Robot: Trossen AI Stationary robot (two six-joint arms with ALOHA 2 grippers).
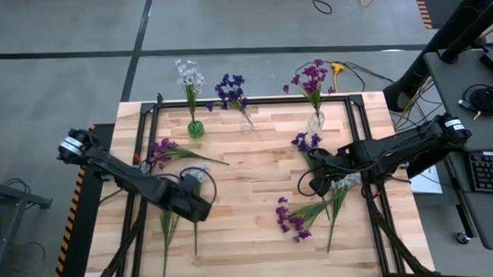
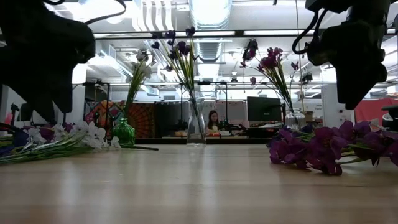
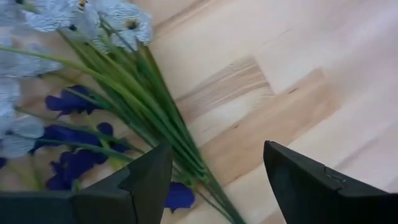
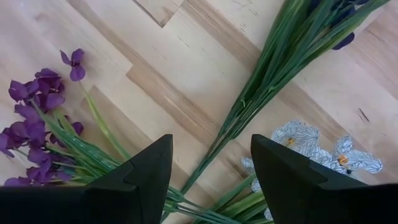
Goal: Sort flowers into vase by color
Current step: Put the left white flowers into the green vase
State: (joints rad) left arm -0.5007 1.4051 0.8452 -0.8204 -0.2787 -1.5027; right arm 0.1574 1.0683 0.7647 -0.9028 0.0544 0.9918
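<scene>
Three vases stand along the far edge: a green one [image 1: 195, 129] with whitish sprigs, a clear one [image 1: 246, 120] with dark blue sprigs, and a clear one [image 1: 315, 120] with magenta sprigs. Loose sprigs lie flat on the table. The left pile [image 1: 171, 157] holds magenta, whitish and blue blossoms, and the right pile [image 1: 314, 203] likewise. My left gripper [image 1: 199, 206] hovers open over the left pile's green stems [image 3: 155, 112]. My right gripper [image 1: 317, 184] hovers open over the right pile's stems [image 4: 249, 106], between magenta blossoms [image 4: 31, 106] and whitish ones [image 4: 311, 146].
A black frame [image 1: 253, 101] runs along the wooden table's far edge and sides. Bare wood [image 1: 248, 188] lies between the two piles. A desk with a keyboard [image 1: 486, 171] stands right of the table. A person [image 2: 214, 119] sits far behind the table.
</scene>
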